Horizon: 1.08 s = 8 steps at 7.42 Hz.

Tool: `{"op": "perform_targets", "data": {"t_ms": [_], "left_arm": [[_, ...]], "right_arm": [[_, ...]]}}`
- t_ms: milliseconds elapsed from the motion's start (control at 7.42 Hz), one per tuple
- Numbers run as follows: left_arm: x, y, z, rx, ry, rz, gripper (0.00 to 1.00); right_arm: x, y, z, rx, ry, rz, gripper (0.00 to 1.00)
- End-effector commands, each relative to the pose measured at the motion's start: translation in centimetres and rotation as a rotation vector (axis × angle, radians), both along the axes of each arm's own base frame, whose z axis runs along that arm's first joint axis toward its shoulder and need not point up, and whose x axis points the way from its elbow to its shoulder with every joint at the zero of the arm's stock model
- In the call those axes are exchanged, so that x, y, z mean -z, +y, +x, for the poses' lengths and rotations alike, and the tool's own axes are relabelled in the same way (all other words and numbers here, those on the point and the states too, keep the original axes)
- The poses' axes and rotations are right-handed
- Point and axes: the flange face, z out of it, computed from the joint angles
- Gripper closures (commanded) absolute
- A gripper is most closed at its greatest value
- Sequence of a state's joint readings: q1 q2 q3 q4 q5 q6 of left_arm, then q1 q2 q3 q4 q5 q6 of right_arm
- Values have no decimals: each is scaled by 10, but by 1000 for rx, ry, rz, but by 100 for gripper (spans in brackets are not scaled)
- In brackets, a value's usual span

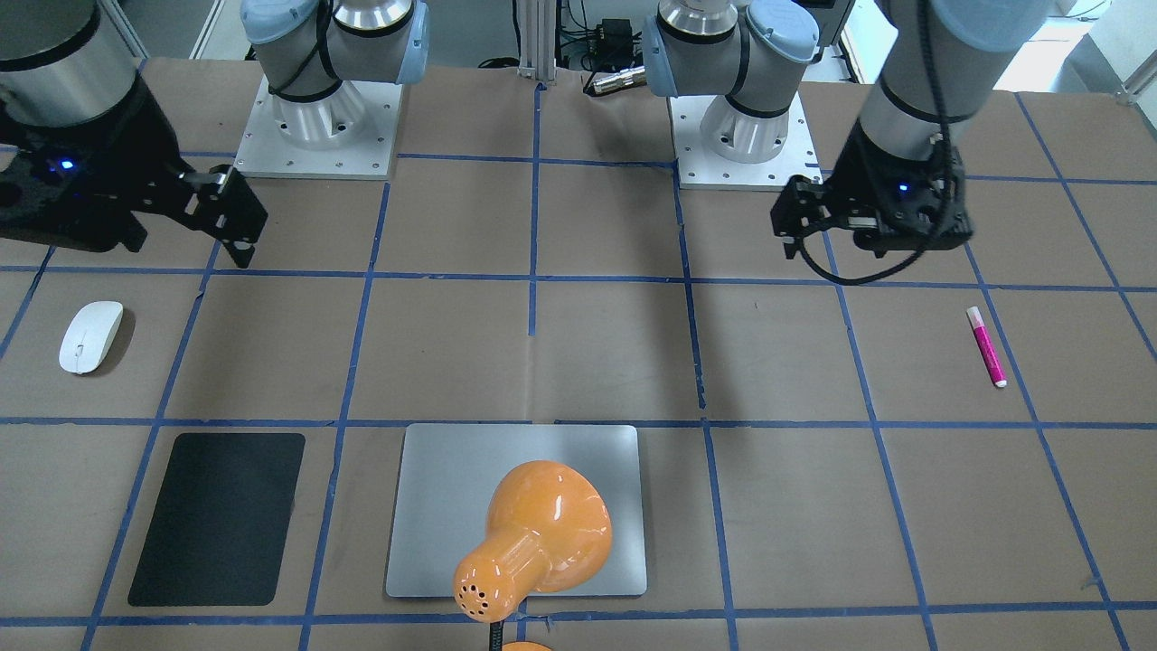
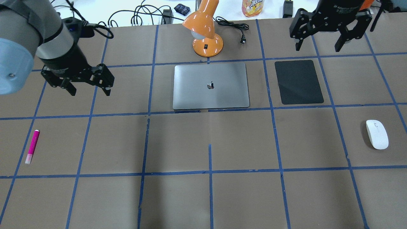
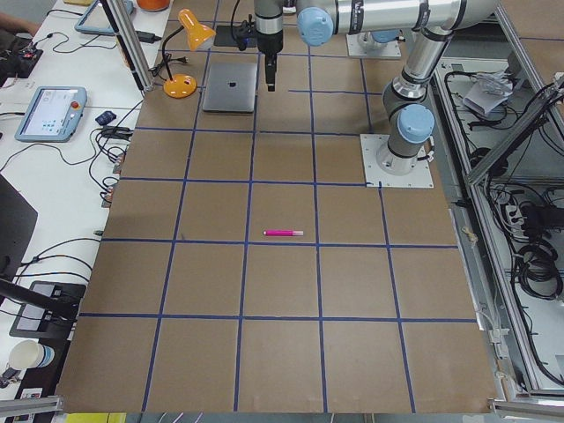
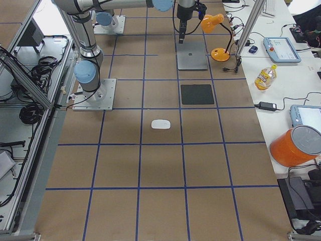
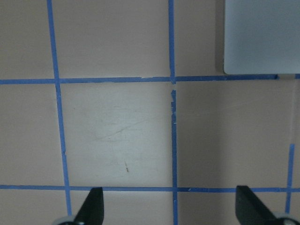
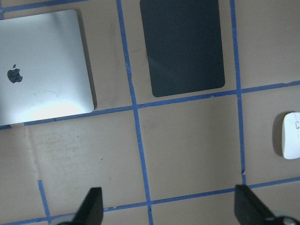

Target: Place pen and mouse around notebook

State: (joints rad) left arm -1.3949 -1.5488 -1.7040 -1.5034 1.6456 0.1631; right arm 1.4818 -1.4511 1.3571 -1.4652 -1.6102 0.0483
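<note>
Overhead exterior view, finding 1: the left gripper [image 2: 90, 92] has its fingers [image 5: 92, 206] spread wide with nothing between them. In the left wrist view, only brown table surface and blue tape lines [image 5: 172, 140] show between the tips, with a corner of the notebook [image 5: 262, 35] at the upper right.

Finding 2: the right gripper [image 2: 318, 48] is likewise spread wide and holds nothing. Its wrist view looks straight down on the notebook, the black mat [image 6: 183, 47] and, at the right edge, part of the mouse [image 6: 291, 136].

Finding 3, surroundings:
- The notebook [image 2: 210, 86] lies flat and closed at the far middle of the table [image 2: 241, 143].
- An orange lamp [image 2: 206, 31] stands just beyond the notebook's far edge. In the front-facing view its shade covers part of the lid.
- The black mat [image 2: 299, 81] lies near the notebook on the robot's right, apart from it.
- The pen [image 2: 32, 147] lies flat on the left part of the table, well apart from the notebook.
- The mouse [image 2: 377, 134] sits on the right part of the table, nearer the robot than the mat and well apart from the notebook.
- A yellow bottle [image 2: 252, 6] stands off the table's far side.

Finding 4, pose: both grippers point downward, raised clear of the surface. The left one hangs between the pen and the notebook. The right one hangs over bare table, nearer the robot than the black mat.
</note>
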Motion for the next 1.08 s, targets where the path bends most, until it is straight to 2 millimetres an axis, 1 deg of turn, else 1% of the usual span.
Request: {"op": "perform_targets", "data": {"t_ms": [0, 135, 270, 404, 539, 674, 809, 944], "left_arm": [[54, -1, 148, -175, -2, 5, 0], [94, 10, 204, -240, 5, 11, 0], [131, 9, 241, -159, -31, -53, 0], [177, 15, 264, -49, -43, -64, 0], [200, 25, 297, -27, -59, -77, 0], [223, 43, 334, -34, -45, -68, 0], [241, 57, 361, -82, -1, -73, 0], [256, 59, 363, -83, 23, -58, 0]], "right_arm": [[14, -22, -101, -19, 3, 14, 0], [32, -23, -154, -97, 10, 60, 0], [59, -25, -205, -71, 6, 112, 0], [90, -20, -228, -36, -22, 166, 0], [131, -7, -257, 16, -35, 179, 0], [186, 11, -278, -9, -35, 170, 0], [240, 33, -289, -20, -13, 128, 0], [281, 54, -287, -57, -8, 103, 0]]}}
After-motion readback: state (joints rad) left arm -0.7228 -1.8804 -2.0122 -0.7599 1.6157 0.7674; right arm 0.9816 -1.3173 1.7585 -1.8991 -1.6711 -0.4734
